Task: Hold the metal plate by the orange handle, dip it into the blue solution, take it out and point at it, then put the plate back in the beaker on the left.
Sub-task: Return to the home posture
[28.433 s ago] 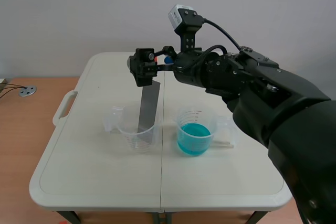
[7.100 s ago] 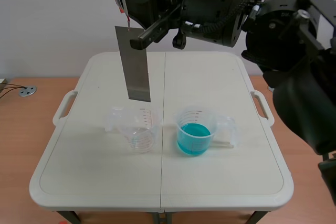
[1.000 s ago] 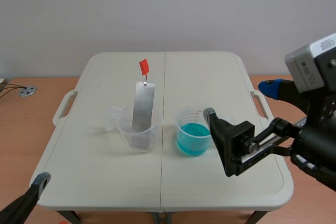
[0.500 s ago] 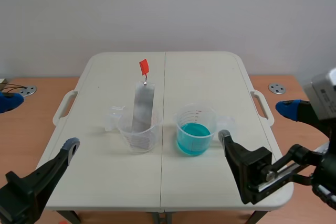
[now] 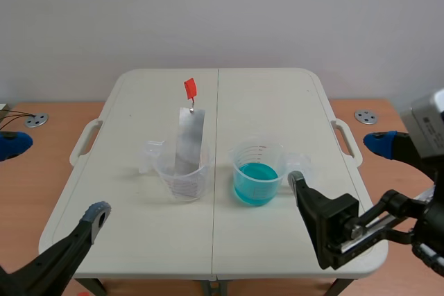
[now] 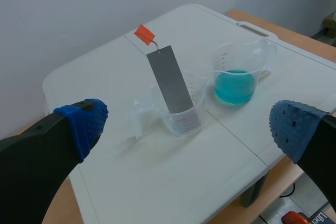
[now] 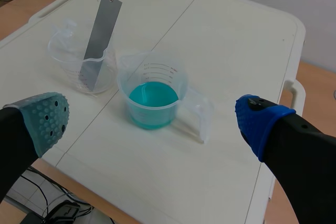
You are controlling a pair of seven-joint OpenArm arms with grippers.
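Scene view: metal plate [image 5: 190,138] stands tilted in the clear left beaker [image 5: 182,171], mid-bench [image 5: 139,240], orange handle [image 5: 189,89] uppermost, toward the far edge. Right beaker [image 5: 260,161] just beside it, holding blue solution [image 5: 255,184]. Left end effector [image 5: 55,178] by the near left corner, right end effector [image 5: 338,163] by the near right corner; neither touches anything.

Left wrist view: fingers [image 6: 79,124] spread wide, nothing between them. Both beakers ahead.

Right wrist view: fingers [image 7: 44,116] spread wide, empty. Solution beaker ahead, plate beaker beside it.
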